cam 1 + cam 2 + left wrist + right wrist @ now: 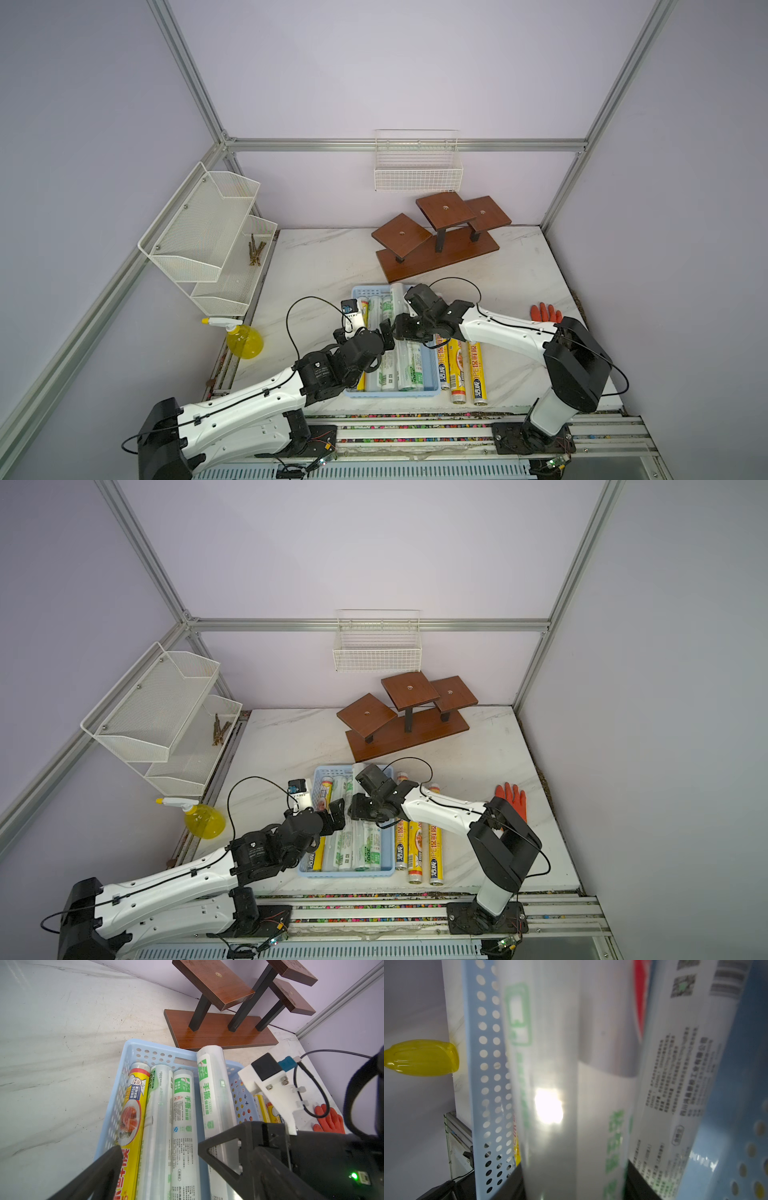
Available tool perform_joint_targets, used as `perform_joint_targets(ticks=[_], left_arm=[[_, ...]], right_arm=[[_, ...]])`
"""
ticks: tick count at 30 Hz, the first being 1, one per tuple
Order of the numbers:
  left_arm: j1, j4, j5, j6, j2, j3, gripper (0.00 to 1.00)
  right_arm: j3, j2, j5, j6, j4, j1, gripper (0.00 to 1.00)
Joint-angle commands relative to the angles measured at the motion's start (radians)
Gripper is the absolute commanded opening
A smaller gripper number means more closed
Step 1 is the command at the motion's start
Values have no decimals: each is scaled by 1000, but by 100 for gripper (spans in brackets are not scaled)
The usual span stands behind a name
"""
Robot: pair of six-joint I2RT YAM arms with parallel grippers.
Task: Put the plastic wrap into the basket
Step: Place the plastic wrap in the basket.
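Light blue perforated plastic basket (390,394): near middle of the white marbled tabletop (316,270).
Yellow plastic wrap roll with food picture (133,1109): lies flat inside the basket along its left wall.
Whitish green-printed plastic wrap rolls (182,1109): lie flat inside, just right of the yellow one.
Right gripper (575,1180): fingers closed around one more whitish roll (212,1088), tilted over the basket's right side, far end raised past the far rim.
Left gripper (159,1147): above the basket's near left part, jaws spread wide, holding nothing.
Three yellow rolls (457,374): on the tabletop, side by side, just right of the basket.
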Motion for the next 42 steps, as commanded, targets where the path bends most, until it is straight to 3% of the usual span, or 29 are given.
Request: perform_joint_targets(ticks=[1, 17, 32, 42], left_arm=[[5, 48, 5, -19, 3, 17, 100], [5, 53, 12, -28, 13, 13, 100], [5, 54, 26, -9, 20, 25, 100], [5, -30, 26, 26, 19, 49, 100]], right_arm=[[-23, -8, 3, 44, 62, 7, 41], [-9, 10, 104, 42, -12, 11, 41], [-4, 30, 98, 58, -19, 33, 49], [14, 65, 158, 87, -34, 54, 53]])
